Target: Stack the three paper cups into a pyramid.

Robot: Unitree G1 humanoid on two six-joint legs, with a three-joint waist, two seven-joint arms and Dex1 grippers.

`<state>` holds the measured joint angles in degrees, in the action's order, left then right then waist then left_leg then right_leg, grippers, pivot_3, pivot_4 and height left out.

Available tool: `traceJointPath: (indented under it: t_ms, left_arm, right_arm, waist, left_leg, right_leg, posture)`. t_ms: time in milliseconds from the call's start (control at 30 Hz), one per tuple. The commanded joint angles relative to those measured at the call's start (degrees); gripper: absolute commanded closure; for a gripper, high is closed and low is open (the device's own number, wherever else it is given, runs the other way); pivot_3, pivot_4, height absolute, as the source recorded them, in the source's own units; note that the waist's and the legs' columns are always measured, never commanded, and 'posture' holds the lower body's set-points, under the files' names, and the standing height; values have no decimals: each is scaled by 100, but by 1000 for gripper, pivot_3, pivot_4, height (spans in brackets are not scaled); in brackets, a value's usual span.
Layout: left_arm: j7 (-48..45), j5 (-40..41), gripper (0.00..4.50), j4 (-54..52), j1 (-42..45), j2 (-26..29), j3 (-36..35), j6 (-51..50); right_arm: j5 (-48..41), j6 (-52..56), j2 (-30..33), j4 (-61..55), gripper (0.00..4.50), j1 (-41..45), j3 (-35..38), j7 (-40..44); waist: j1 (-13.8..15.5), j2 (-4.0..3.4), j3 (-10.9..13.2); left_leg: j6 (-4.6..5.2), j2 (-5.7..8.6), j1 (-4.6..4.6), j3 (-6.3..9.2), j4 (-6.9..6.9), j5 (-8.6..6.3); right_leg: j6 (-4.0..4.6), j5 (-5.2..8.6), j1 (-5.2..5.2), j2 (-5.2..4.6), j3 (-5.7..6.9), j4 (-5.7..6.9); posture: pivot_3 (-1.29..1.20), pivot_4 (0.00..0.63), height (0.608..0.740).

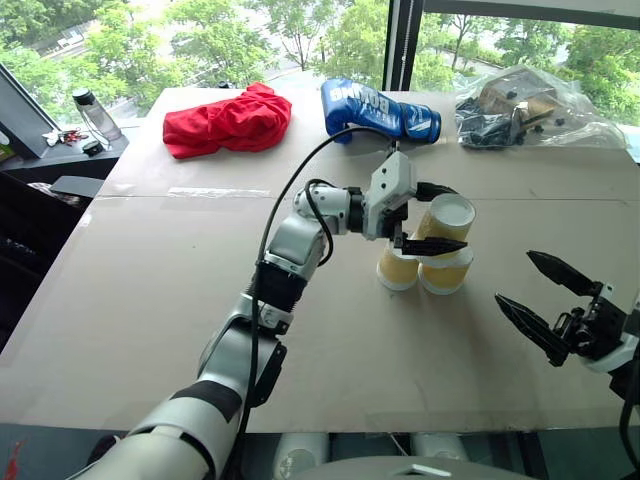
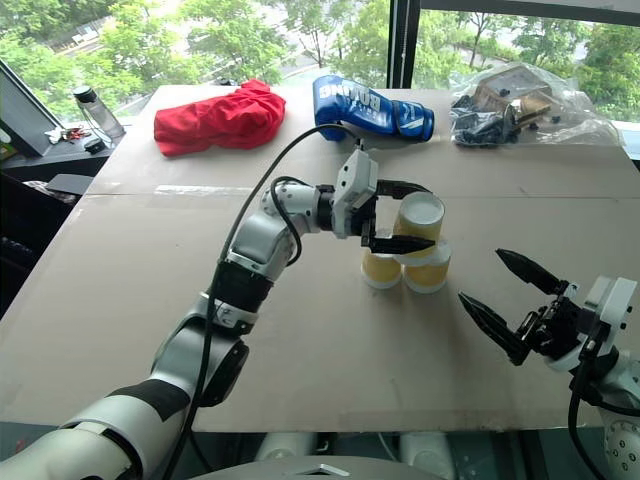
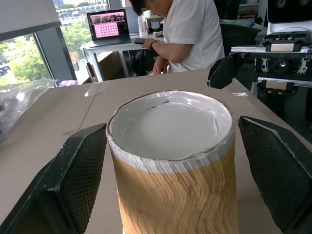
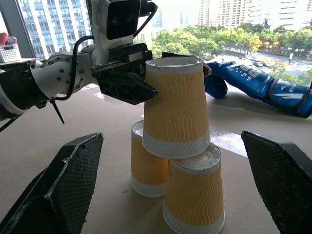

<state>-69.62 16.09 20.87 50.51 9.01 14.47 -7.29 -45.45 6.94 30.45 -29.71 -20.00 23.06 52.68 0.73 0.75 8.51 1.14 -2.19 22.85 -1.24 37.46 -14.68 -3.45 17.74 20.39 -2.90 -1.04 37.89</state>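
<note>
Your left gripper (image 1: 432, 216) had its jaws spread around the yellow-tan ribbed top paper cup (image 1: 444, 226), upright on the two lower paper cups (image 1: 421, 270) on the counter (image 1: 180, 290); right gripper (image 1: 540, 295) open, well apart.

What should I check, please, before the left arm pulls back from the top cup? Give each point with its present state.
1. Two bottom cups stand upside down, side by side: ok.
2. Top cup rests across both bottom cups: ok, though in the right wrist view it sits more over one of them and looks slightly tilted.
3. Left gripper open, with a gap at each finger: ok.
4. Fingers fully free of the cup wall: cannot tell; one finger looks very close in the right wrist view.
5. Right gripper open and apart from the stack: ok.
6. Boxing glove far from the stack: ok.
</note>
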Motion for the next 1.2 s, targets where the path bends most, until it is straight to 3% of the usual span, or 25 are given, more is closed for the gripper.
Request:
traceJointPath:
  t_ms: [33,400,533,667,900,1000,1200]
  left_arm:
    - [6,88,34,-168,86,-9,-123,21]
    - [578,667,34,-1162,-33,-108,-766,-164]
    - [778,1100,34,-1947,-350,150,-992,-791]
    - [999,1103,34,-2750,-1421,996,-1240,-1271]
    - [1411,802,34,-3757,-4181,2343,-1919,-1411]
    - [1940,484,34,-4188,-5342,2367,-2156,-1170]
    - [2782,44,34,-4676,-6429,2019,-2067,-946]
  right_arm:
    - [-41,6,51,-236,0,-9,86,-66]
    - [6,-45,-2,-188,0,-50,68,-18]
    - [3,-46,-2,-131,0,-32,64,5]
    - [-20,-101,-47,128,0,-76,107,169]
    - [402,-509,-63,1407,0,-56,14,813]
    - [790,-646,81,2077,0,143,-103,1001]
    - [1063,-730,249,2770,0,492,-266,1306]
  waist:
    - [0,0,0]
    - [0,0,0]
    - [-13,-1,0]
    - [-98,-18,-11]
    - [-114,-16,-7]
    - [-134,-16,-9]
    - [-35,-20,-12]
  left_leg:
    - [0,0,0,0,0,0]
    - [-1,-1,1,2,0,0]
    - [-8,-2,0,1,0,4]
    - [-18,-8,-14,-2,-7,10]
    - [0,-18,-13,-4,-7,0]
    - [2,-14,-21,-9,-7,-2]
    - [3,-10,-23,2,-8,-3]
  right_leg:
    - [0,0,0,0,0,0]
    - [0,0,-1,-1,1,0]
    - [0,0,-1,-1,-2,0]
    - [0,0,-2,2,-8,4]
    - [2,1,-3,-16,-7,2]
    - [3,1,-12,-28,-11,-2]
    - [7,0,-16,-42,-18,4]
  posture:
    - [0,150,740]
    - [0,150,740]
    - [0,150,740]
    - [0,150,740]
    - [0,150,740]
    - [0,150,740]
    - [0,150,740]
